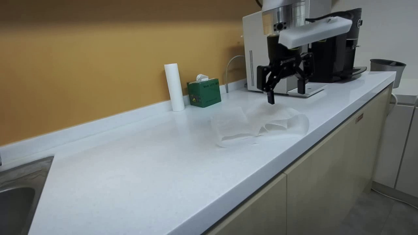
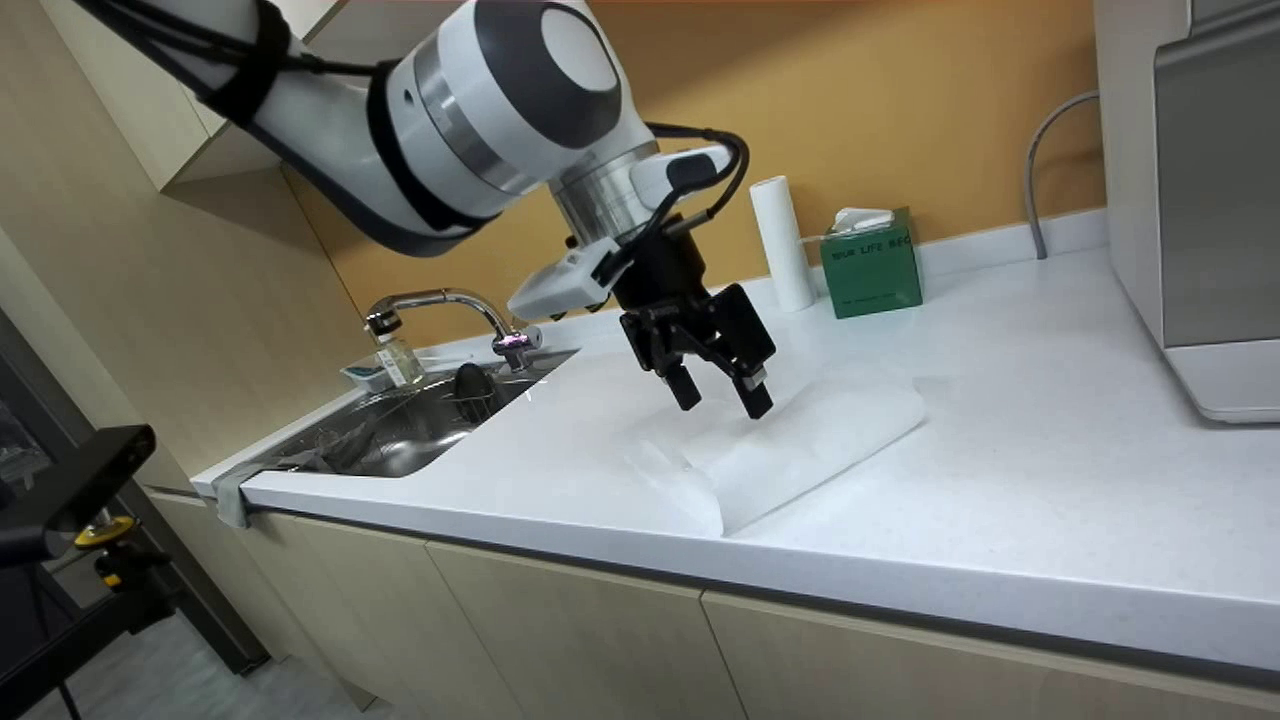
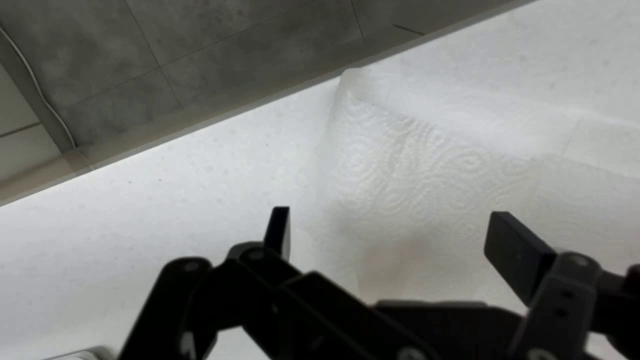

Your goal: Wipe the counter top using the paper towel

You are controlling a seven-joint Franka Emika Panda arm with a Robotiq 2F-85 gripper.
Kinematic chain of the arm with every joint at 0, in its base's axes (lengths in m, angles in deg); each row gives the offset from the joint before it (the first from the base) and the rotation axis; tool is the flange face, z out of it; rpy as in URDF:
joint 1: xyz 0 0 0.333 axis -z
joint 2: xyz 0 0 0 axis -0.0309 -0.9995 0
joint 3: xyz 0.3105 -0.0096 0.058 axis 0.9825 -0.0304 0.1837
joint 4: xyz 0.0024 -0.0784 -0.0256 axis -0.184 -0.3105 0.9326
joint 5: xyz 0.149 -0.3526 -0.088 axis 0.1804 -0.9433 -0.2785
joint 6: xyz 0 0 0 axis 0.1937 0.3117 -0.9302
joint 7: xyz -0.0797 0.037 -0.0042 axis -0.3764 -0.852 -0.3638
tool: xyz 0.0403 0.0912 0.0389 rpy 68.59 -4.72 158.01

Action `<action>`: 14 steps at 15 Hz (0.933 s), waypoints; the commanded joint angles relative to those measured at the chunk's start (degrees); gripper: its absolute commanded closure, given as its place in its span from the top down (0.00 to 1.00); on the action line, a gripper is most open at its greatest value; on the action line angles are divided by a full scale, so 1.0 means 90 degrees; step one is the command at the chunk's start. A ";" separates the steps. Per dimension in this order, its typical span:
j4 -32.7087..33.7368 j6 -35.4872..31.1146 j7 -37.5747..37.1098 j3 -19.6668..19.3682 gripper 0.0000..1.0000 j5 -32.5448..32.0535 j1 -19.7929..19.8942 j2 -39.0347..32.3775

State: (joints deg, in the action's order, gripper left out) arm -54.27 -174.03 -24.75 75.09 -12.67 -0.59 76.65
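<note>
A thin white paper towel (image 1: 232, 125) lies crumpled and partly raised on the white counter top (image 1: 130, 176), close to its front edge. It also shows in an exterior view (image 2: 820, 450) with one edge lifted. In the wrist view the embossed paper towel (image 3: 425, 165) lies below and beyond the fingers. My black gripper (image 1: 286, 94) is above the paper towel, fingers pointing down. It shows in an exterior view too (image 2: 721, 398). In the wrist view the gripper (image 3: 392, 230) has its fingers wide apart with nothing between them. It appears apart from the paper.
A white roll (image 1: 175, 88) and a green tissue box (image 1: 204, 93) stand against the back wall. A white appliance (image 1: 256, 55) and a black machine (image 1: 333, 55) stand at one end. A metal sink (image 2: 545, 370) with a faucet (image 2: 440, 298) is at the opposite end.
</note>
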 commanded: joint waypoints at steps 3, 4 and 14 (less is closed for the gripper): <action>0.0552 -0.0419 -0.1127 -0.0383 1.00 -0.0136 -0.0280 -0.0817; 0.0613 -0.0498 -0.1249 -0.0457 1.00 -0.0136 -0.0328 -0.0924; 0.0957 -0.1209 -0.1837 -0.1156 0.45 -0.0083 -0.0751 -0.1563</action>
State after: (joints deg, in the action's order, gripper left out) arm -47.17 -183.97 -37.84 66.73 -12.90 -5.51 63.51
